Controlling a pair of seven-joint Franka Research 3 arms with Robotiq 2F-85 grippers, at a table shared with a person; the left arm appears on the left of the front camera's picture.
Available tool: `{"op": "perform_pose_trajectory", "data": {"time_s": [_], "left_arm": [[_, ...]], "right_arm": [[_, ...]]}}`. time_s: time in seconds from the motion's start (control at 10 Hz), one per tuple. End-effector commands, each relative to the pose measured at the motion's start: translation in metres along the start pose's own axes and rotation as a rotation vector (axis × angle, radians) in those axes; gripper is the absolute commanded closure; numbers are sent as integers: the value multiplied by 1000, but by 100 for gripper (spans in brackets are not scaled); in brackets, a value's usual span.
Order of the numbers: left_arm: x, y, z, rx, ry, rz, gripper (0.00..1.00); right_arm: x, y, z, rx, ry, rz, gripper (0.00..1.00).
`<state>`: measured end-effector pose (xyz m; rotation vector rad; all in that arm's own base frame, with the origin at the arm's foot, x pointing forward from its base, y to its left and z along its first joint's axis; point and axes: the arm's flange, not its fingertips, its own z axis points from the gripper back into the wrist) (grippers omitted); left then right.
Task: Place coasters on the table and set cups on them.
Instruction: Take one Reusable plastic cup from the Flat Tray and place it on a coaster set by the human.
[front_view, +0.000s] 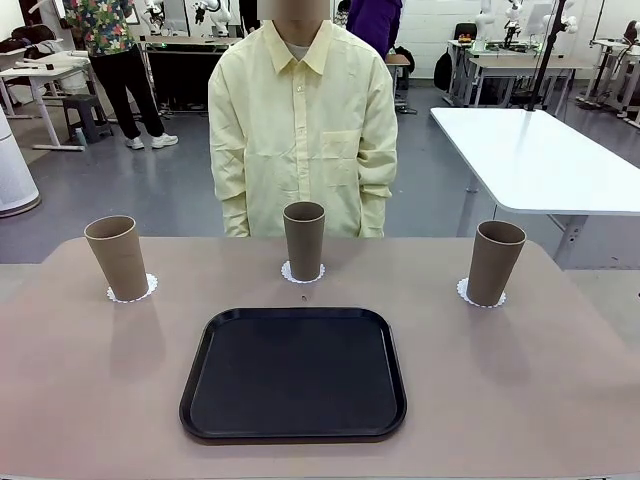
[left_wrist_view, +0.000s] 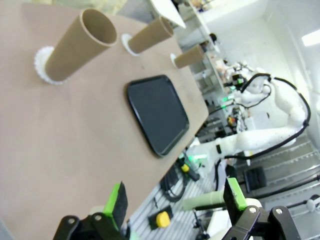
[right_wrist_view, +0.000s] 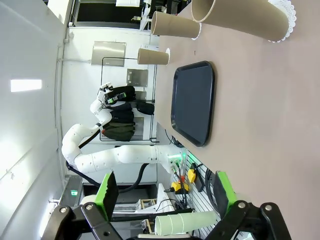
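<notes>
Three brown cups stand upright on the beige desk, each on its own white scalloped coaster, in a loose row along the far side in front of a person in a pale yellow shirt whose arms hang down behind the desk edge. The left cup sits on the left coaster, which peeks out mostly at its right and front; the middle cup covers most of the middle coaster, directly before the person; the right cup stands on the right coaster near the desk's right end. The cups are well apart from one another. Nearer the robot's side lies a black tray with rounded corners and a raised rim, centred below the middle cup and touching none of the cups (a tiny dark speck lies on the desk between it and the middle coaster). In the left wrist view the left gripper hovers off the desk's edge with its jaws spread wide and nothing between the green pads. In the right wrist view the right gripper likewise has its jaws wide apart and empty, and the other white arm shows farther off beyond the tray.
</notes>
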<state>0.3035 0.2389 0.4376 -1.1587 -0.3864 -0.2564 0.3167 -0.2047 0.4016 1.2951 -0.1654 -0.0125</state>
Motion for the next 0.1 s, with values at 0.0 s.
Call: {"op": "perform_pose_trajectory", "data": {"time_s": [0.0], "left_arm": [[0,-2,1,-9,-7,-5,0]], "right_arm": [[-3,0,-2,6,-3,5,0]]}}
